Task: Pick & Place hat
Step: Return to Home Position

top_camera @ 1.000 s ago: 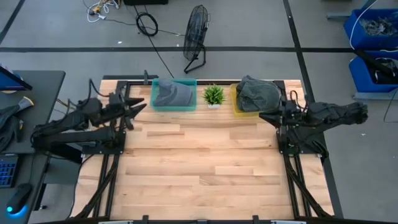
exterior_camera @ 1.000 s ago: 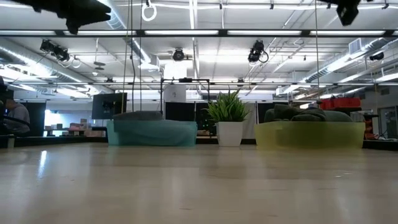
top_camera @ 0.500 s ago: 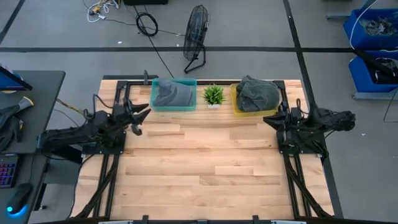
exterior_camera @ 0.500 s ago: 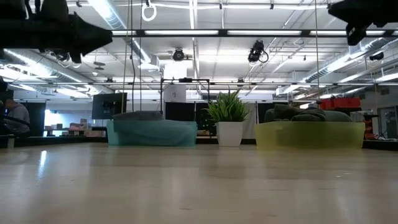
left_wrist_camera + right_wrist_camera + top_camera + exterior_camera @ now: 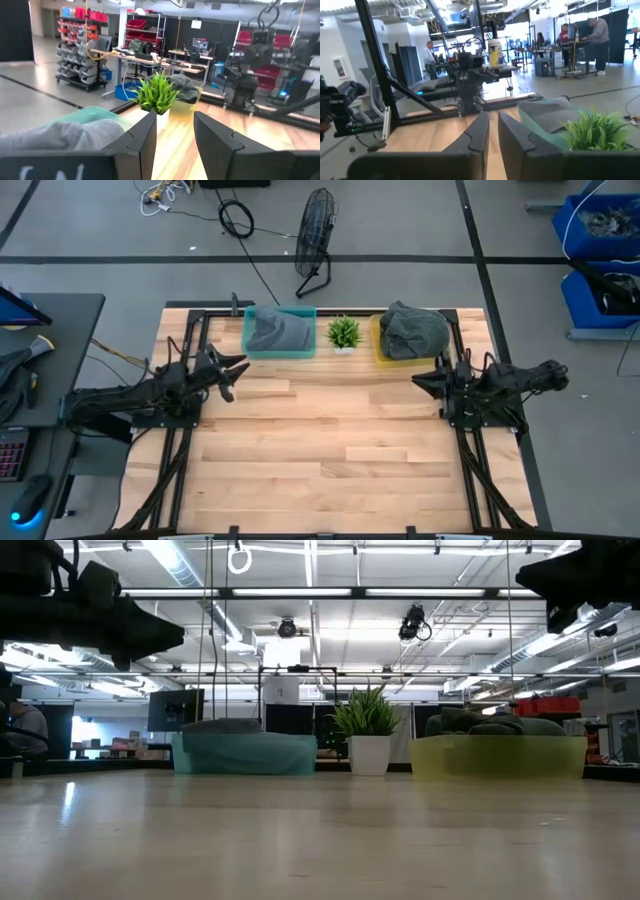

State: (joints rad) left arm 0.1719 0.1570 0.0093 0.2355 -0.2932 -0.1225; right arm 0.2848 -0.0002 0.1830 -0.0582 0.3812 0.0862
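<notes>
Over the last second both arms have folded lower and drawn back from the bins, slightly toward the near edge of the table (image 5: pixel 320 450). The left gripper (image 5: pixel 232 370) hangs above the table's left edge, below the blue bin (image 5: pixel 249 346) in the high view. Its fingers are spread and hold nothing. The right gripper (image 5: pixel 422 379) hangs by the right edge, just below the yellow bin (image 5: pixel 378 352). Its fingers are drawn almost together, with only a thin slit between them, and nothing is in them.

All the hats are binned. The grey-blue caps (image 5: pixel 280 332) fill the blue bin, and the dark caps (image 5: pixel 412 330) are heaped above the yellow bin's rim. The small potted plant (image 5: pixel 344 333) stands between the 2 bins.

The caps look light, soft and easily crumpled. The stiffer brim would likely give the surest hold, and a pinch of crown cloth would also serve.

No brand or label can be read. Pale marks on the left wrist housing are too blurred to make out.
</notes>
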